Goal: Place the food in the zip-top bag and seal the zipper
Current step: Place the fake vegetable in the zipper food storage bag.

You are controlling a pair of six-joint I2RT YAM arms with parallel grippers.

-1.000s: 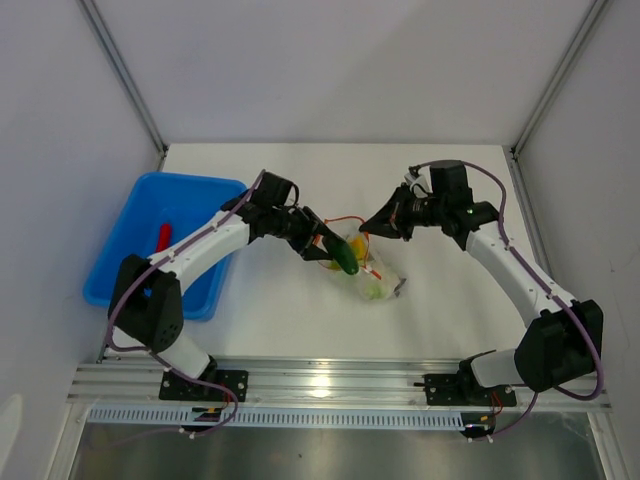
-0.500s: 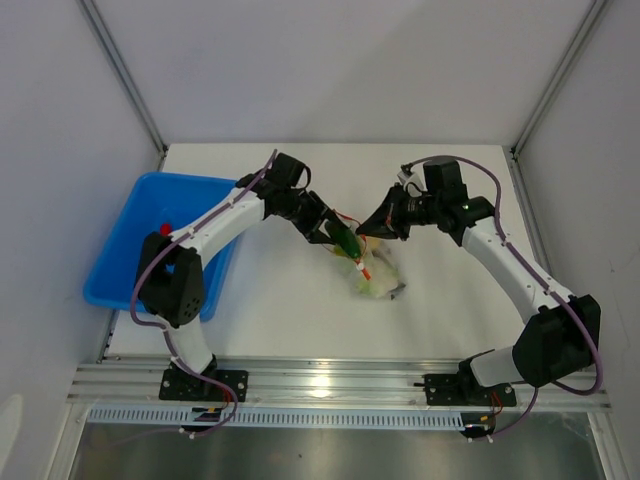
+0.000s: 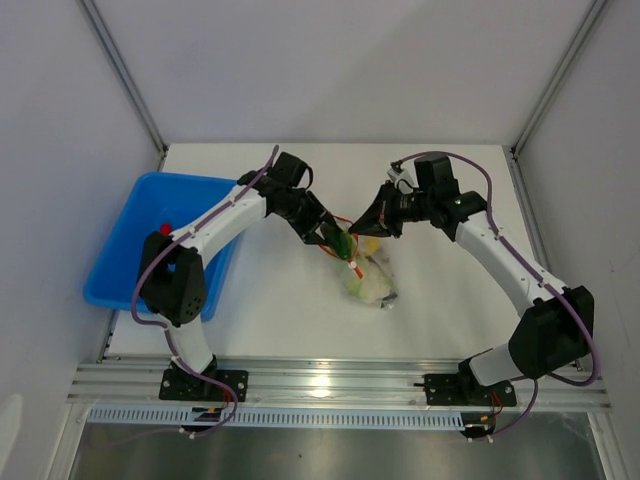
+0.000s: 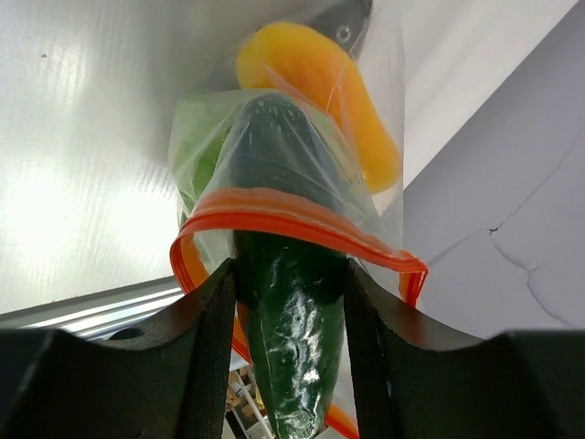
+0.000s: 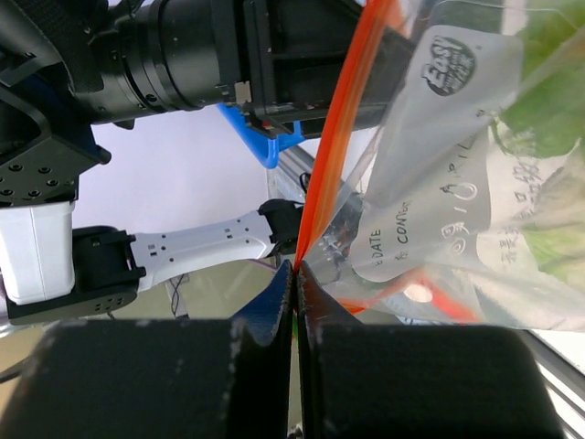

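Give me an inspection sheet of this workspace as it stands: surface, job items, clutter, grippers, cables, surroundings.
Surface: white table, the bag's bottom resting on it.
Job's things: zip-top bag held up by its mouth, zipper open; cucumber halfway through the mouth; orange-yellow piece and leafy vegetable inside; red chili in the blue tray.
Clutter: nothing seen.
Grippers: left gripper shut on the cucumber; right gripper shut, pinching the zipper.
Cables: purple cables run along both arms.
Surroundings: white walls, aluminium frame posts, rail at the near edge.
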